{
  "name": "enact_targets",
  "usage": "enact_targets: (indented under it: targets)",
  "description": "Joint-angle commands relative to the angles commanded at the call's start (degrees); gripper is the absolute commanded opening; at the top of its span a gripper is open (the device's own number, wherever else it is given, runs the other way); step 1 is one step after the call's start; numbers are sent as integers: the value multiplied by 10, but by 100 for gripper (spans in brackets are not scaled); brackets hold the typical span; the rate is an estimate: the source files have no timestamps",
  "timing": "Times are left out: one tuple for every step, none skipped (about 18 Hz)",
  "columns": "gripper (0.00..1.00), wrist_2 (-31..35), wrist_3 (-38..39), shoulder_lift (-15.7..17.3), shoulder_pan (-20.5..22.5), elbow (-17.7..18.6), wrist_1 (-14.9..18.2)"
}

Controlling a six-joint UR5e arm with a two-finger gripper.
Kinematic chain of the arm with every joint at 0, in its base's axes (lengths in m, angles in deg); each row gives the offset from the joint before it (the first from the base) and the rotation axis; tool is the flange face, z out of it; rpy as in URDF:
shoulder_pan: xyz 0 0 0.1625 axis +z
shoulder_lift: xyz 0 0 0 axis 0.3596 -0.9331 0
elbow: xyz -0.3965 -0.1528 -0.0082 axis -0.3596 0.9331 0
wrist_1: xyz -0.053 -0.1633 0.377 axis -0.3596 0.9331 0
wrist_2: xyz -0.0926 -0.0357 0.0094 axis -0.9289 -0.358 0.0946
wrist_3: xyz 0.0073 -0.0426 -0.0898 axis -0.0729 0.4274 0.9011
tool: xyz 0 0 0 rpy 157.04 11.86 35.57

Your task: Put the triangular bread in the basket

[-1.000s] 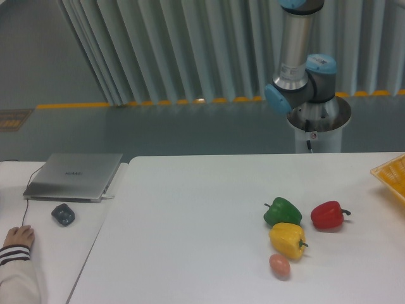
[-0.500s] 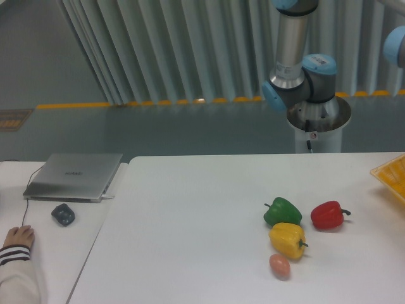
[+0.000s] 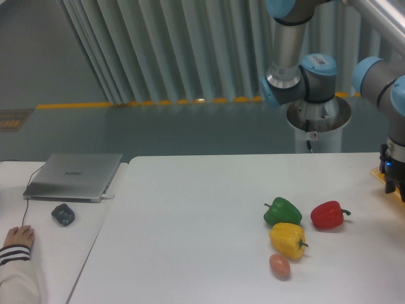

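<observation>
1. Gripper (image 3: pixel 395 178) at the far right edge of view, pointing down over the table (image 3: pixel 190 215). Only partly in frame; cannot tell whether the fingers are spread or closed, or whether they carry anything.
2. Arm: wrist section hangs vertical above the gripper, blue-capped joint at its top, a grey link slanting up and left out of frame. Further back, another upright link and blue joints stand above the round base pedestal (image 3: pixel 318 120).
3. Basket (image 3: pixel 383 171): just a sliver of yellow-orange shows beside the gripper at the right edge.
4. Triangular bread: not seen anywhere in view.
5. Left of the gripper, red pepper (image 3: pixel 329 215); then green pepper (image 3: pixel 282 211), yellow pepper (image 3: pixel 288 240) touching below it.
6. Small pinkish egg-shaped thing (image 3: pixel 280 266) just below the yellow pepper.
7. Far left: laptop (image 3: pixel 74 175) closed, dark mouse (image 3: pixel 62 214), a person's hand (image 3: pixel 17 237) in a striped sleeve.
</observation>
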Motion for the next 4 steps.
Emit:
enact_targets:
  targets:
    - [100,0,0,0,0,0,-1]
    - [100,0,0,0,-1,0,-1]
    - [100,0,-1,1,-1,1,-1]
    - [100,0,-3,1,-1,2,-1]
